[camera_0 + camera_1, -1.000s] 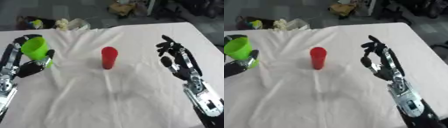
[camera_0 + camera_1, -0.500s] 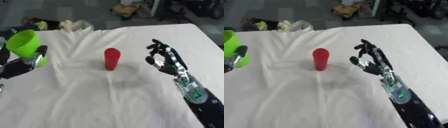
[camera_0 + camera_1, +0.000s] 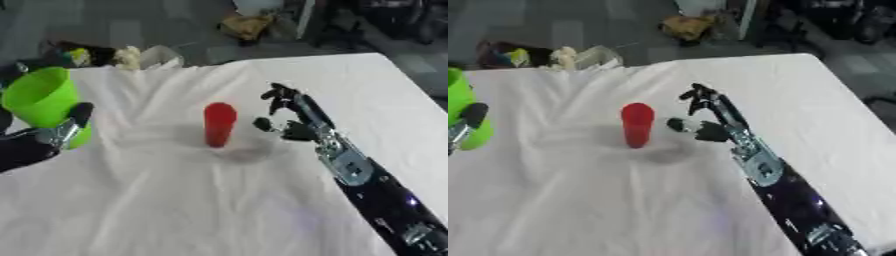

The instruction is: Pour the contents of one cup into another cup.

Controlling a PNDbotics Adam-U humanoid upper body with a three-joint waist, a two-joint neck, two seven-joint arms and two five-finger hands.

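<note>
A tall red cup (image 3: 219,124) stands upright on the white cloth near the table's middle. My left hand (image 3: 54,134) at the left edge is shut on a wide green cup (image 3: 42,105), held upright above the cloth. My right hand (image 3: 289,115) hovers just right of the red cup, open, with fingers spread and the thumb toward the cup, a small gap apart from it. What either cup holds cannot be seen.
The white cloth (image 3: 219,200) covers the table and is wrinkled around the red cup. At the far left edge lie small items, among them a clear container (image 3: 160,54) and a yellowish lump (image 3: 125,56). Clutter stands on the floor beyond the table.
My right hand has moved left toward the red cup, closing most of the gap. The left hand with the green cup has drifted toward the left edge; the camera view has also shifted.
</note>
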